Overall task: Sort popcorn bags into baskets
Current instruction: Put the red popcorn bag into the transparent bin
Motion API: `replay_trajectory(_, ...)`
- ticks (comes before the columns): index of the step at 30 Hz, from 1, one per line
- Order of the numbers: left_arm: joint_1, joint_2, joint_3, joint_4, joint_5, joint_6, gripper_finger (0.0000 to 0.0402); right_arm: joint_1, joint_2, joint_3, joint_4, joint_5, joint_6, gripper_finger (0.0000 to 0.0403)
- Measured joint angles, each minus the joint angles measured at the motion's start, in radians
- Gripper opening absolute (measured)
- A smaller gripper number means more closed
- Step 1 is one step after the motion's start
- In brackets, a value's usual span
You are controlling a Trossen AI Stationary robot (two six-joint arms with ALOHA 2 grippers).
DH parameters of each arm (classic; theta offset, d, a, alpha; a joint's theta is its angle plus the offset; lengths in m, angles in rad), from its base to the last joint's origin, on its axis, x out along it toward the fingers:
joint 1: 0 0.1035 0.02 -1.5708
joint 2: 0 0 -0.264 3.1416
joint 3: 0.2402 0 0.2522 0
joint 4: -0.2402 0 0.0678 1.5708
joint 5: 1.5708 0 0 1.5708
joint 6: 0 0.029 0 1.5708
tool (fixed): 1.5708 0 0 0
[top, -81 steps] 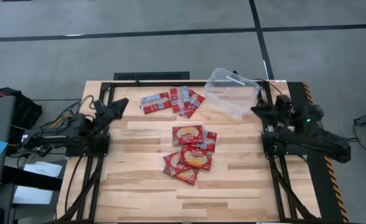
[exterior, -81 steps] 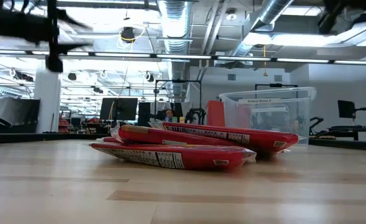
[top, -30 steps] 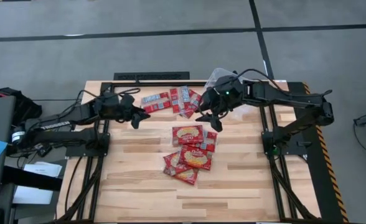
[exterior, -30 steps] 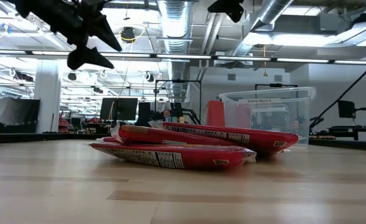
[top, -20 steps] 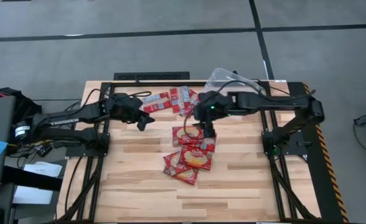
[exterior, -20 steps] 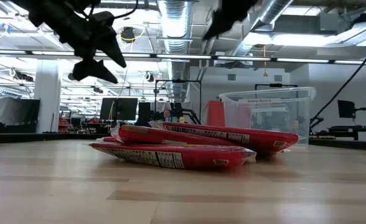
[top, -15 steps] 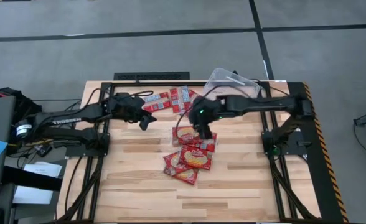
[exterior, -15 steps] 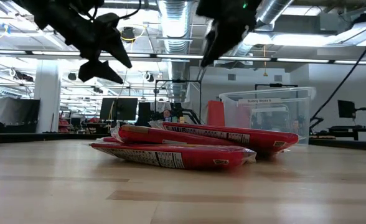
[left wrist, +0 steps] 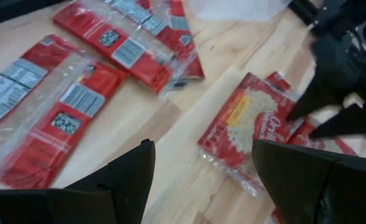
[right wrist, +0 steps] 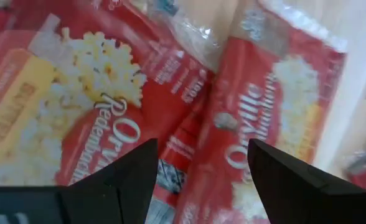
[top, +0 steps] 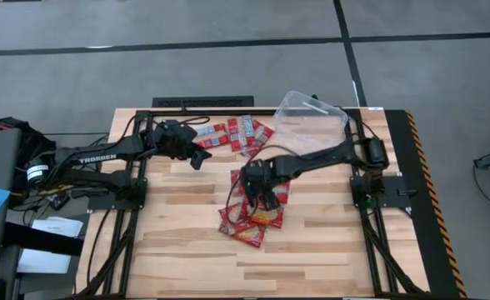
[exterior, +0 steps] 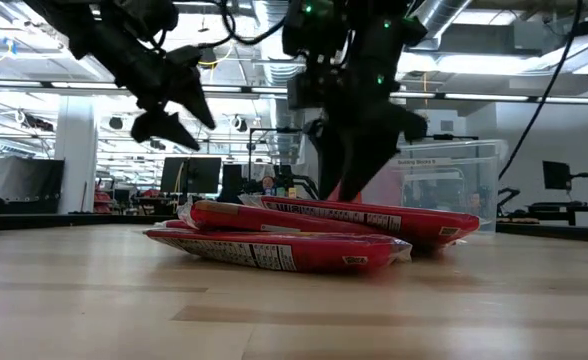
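Several red popcorn bags lie flat in a central pile [top: 256,218] [exterior: 294,240], picture sides up [right wrist: 102,124]. Others lie silver-panel side up near the far edge [top: 228,133] [left wrist: 52,106]. The clear tub [top: 312,125] [exterior: 444,180] stands at the far right. My right gripper [top: 262,190] [exterior: 352,185] [right wrist: 198,180] is open, low over the central pile. My left gripper [top: 197,157] [exterior: 172,110] [left wrist: 201,180] is open and raised, between the far bags and the pile, touching nothing. My right gripper comes down from above at the top bags of the central pile [right wrist: 251,143], fingers spread over two of them. I cannot tell whether its fingertips [exterior: 346,192] touch the bags, which lie flat on the table.
The wooden table [top: 187,242] has bare room on its near half and left side. Black frame rails run along the left and right edges [top: 370,233]. Cables lie off the table's left side. The two arms reach toward each other across the table's middle.
My right gripper has swung from beside the tub toward the table's left and near edge, and dropped onto the central pile. My left gripper has shifted slightly toward the table's right, staying raised. The bags and the tub have stayed where they were.
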Motion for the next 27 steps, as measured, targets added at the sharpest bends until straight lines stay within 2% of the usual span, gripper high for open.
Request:
replay_trajectory(8,0.035,0.029,-0.001,0.008,0.001,0.018,0.0255,-0.013,0.019,0.002,0.029,0.199,0.127,0.0272)
replay_trajectory(12,0.038,0.046,-0.001,0.009,0.015,0.028,0.0255,-0.029,0.018,0.001,0.028,0.198,0.147,0.0272)
replay_trajectory(20,0.038,0.045,-0.001,0.013,0.020,0.033,0.0255,0.034,0.018,0.001,0.039,0.130,0.158,0.0272)
replay_trajectory(27,0.038,0.045,-0.001,0.012,0.018,0.033,0.0255,0.022,0.018,-0.052,0.151,0.123,0.173,0.0272)
